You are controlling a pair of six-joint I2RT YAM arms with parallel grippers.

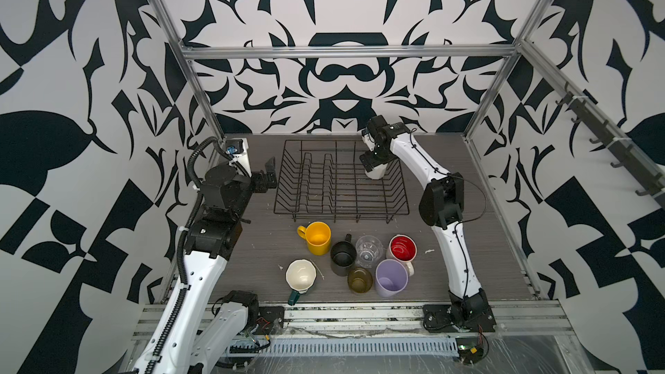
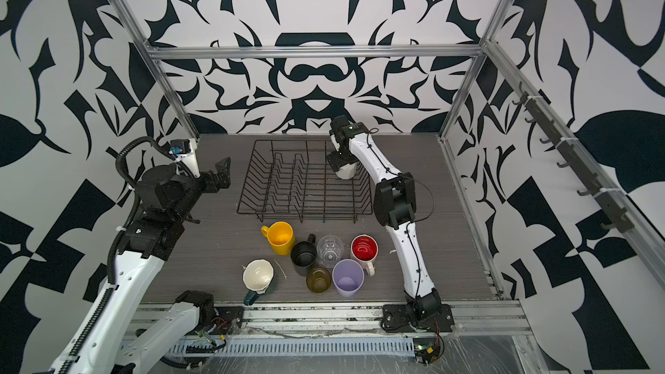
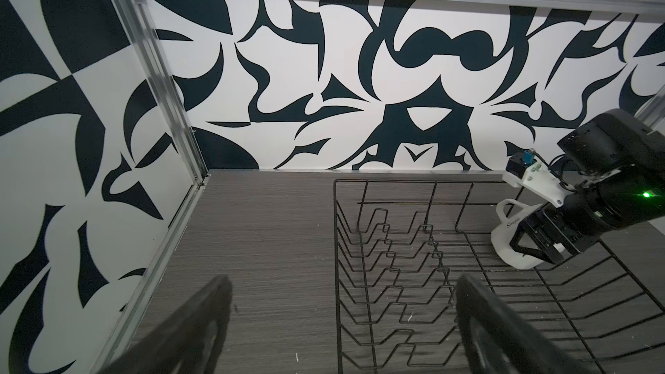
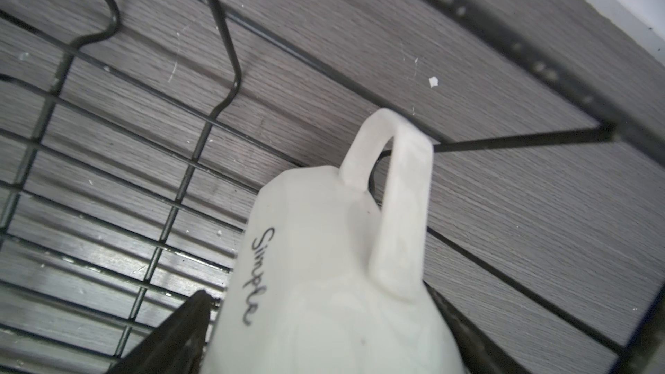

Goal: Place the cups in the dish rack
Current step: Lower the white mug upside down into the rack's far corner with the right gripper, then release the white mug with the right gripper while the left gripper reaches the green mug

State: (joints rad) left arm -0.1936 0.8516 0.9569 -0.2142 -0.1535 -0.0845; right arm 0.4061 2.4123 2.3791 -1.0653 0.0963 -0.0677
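The placing step looks nearly done: the white mug point(image 4: 324, 246) sits, seemingly rim-down, in the dish rack's point(image 1: 331, 188) far right corner. The right gripper's point(image 1: 375, 170) fingers flank it; whether they clamp it is unclear. The left gripper point(image 3: 343, 278) hangs wide open and empty. Next, the right arm should lift clear, then reach for the red-lined mug point(image 1: 403, 248) on the tabletop point(image 1: 259, 246).

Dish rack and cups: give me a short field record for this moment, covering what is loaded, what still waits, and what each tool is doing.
rack: black wire dish rack at the far side of the table
loaded: one white mug, in the rack's far right corner
waiting: seven, grouped in front of the rack: yellow mug, black mug, clear glass, red-lined mug, lilac tumbler, amber glass, teal-handled mug
right tool: straddles the white mug; gripping or released, unclear
left tool: open, empty, left of the rack
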